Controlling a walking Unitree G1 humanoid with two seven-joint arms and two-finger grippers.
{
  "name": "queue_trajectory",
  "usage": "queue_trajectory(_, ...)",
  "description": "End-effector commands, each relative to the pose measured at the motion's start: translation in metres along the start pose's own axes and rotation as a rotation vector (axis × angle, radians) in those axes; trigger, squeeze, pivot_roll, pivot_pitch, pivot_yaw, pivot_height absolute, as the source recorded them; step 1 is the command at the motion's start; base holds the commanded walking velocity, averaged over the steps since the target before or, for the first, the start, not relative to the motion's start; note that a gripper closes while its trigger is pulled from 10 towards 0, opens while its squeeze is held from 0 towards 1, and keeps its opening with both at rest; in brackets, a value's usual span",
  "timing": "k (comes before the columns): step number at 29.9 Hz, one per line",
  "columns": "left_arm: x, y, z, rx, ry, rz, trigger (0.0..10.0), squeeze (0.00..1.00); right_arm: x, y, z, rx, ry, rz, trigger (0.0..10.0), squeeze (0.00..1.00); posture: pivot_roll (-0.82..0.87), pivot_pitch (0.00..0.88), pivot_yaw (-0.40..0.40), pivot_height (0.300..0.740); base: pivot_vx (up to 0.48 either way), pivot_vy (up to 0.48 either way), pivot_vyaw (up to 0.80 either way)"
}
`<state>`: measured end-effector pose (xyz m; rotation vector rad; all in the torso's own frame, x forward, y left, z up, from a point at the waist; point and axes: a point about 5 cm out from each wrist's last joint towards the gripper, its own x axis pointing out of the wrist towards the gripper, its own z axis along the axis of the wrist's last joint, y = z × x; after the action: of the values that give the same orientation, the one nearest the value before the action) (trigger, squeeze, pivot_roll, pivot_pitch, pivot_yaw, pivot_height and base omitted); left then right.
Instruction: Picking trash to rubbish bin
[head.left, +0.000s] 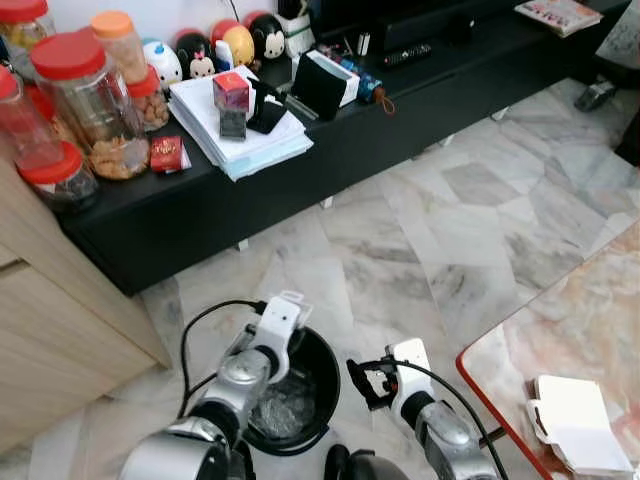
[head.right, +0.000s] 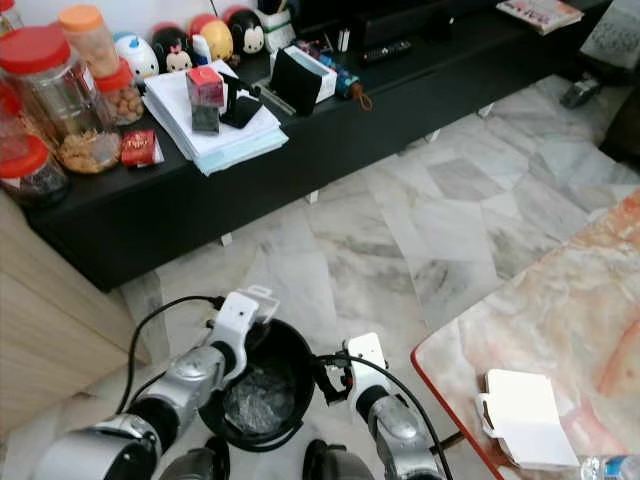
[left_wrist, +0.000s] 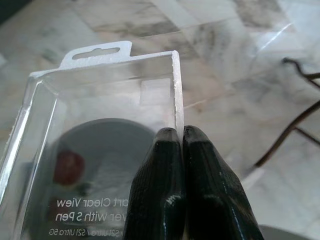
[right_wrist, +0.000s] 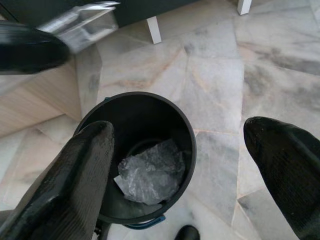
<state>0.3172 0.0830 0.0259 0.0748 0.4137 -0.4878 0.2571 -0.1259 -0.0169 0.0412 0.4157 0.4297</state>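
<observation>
Here, low in the frame of the head views, the left gripper (left_wrist: 182, 145) had its two black fingers pressed together on the edge of a clear plastic package (left_wrist: 100, 125), which stuck out past the fingertips. In the left eye view this package (head.left: 285, 308) was at the far rim of the black rubbish bin (head.left: 325, 365), at the lower centre of the frame, and it looked to be over the rim. I cannot tell if it touched the rim. Inside the bin lay a crumpled clear wrapper (right_wrist: 150, 172).

The right gripper (head.left: 372, 380) was just to the right of the bin, near its side. Its fingers (right_wrist: 65, 185) were spread wide and held nothing, and the bin was seen between them in the right wrist view.

At the lower right corner was a marble table with a red edge (head.left: 570, 320), and a white box (head.left: 575, 425) lay on it. Further away, across the marble floor (head.left: 420, 230), a low black cabinet (head.left: 200, 215) crossed the upper part of the frame. On it, at the upper left, stood jars with red lids (head.left: 85, 100) and a stack of papers (head.left: 240, 125).
</observation>
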Motion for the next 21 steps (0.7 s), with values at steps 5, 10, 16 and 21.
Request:
queue_trajectory(5, -0.001, -0.007, -0.011, -0.055, 0.033, -0.01, 10.0, 0.0, -0.007, 0.001, -0.008, 0.01, 0.022, 0.01, 10.0, 0.0, -0.02, 0.315, -0.131, 0.74, 0.0, 0.0, 0.0)
queue_trajectory(10, -0.004, -0.006, -0.018, -0.063, 0.049, -0.006, 10.0, 0.0, -0.007, 0.004, -0.007, 0.008, 0.027, 0.026, 10.0, 0.0, -0.01, 0.32, -0.134, 0.74, 0.0, 0.0, 0.0)
queue_trajectory(16, -0.006, -0.003, -0.021, -0.075, 0.058, 0.005, 10.0, 0.0, -0.006, 0.006, -0.006, 0.01, 0.033, 0.035, 10.0, 0.0, -0.01, 0.32, -0.134, 0.74, 0.0, 0.0, 0.0)
queue_trajectory(21, -0.006, -0.002, -0.02, -0.084, 0.055, 0.01, 10.0, 1.0, -0.007, 0.006, -0.005, 0.016, 0.032, 0.033, 10.0, 0.0, -0.01, 0.32, -0.132, 0.74, 0.0, 0.0, 0.0)
